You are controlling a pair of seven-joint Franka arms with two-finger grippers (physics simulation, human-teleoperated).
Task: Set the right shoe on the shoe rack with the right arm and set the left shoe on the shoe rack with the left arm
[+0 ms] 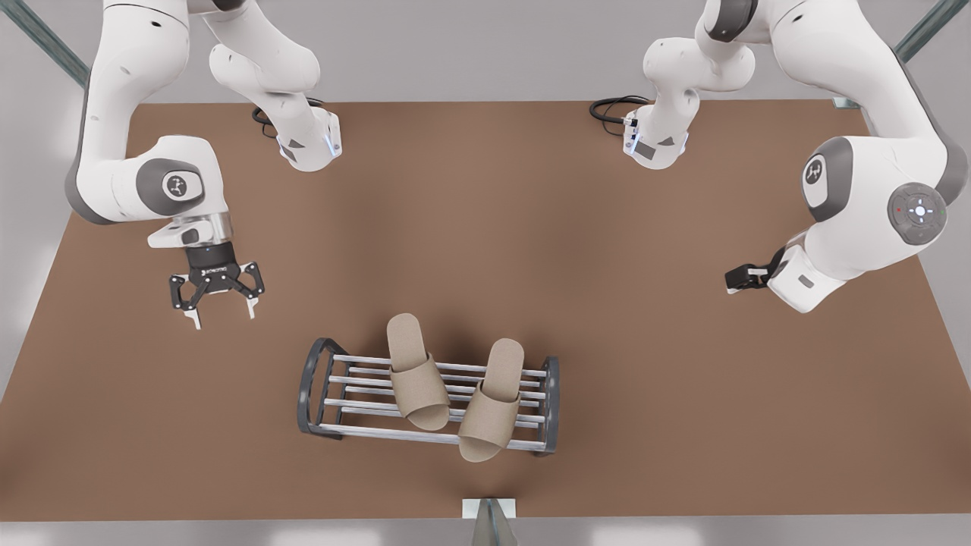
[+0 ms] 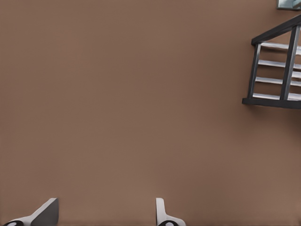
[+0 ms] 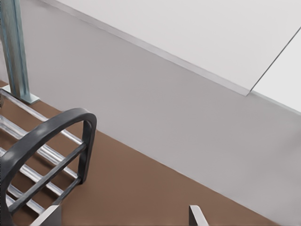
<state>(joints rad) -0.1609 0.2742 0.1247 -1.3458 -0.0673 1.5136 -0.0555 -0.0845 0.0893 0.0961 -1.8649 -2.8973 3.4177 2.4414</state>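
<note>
Fingers (image 2: 47, 212) of left gripper (image 1: 217, 303) spread, empty, over bare table (image 1: 607, 303) near shoe rack (image 1: 428, 396). Right gripper (image 1: 740, 277) fingers (image 3: 195, 215) apart, empty. Both slippers on rack; right shoe (image 1: 491, 400) toe overhangs front bar, could slip off if nudged.

We're looking at a simulated robot test cell, not a lived-in room. A plain brown table (image 1: 485, 227) carries two white arm bases, at about eleven and one o'clock. Bare grey walls (image 3: 188, 117) close it in, and metal frame posts (image 3: 14, 52) stand at the table's edge. The flat, textureless surfaces give away the render.
</note>
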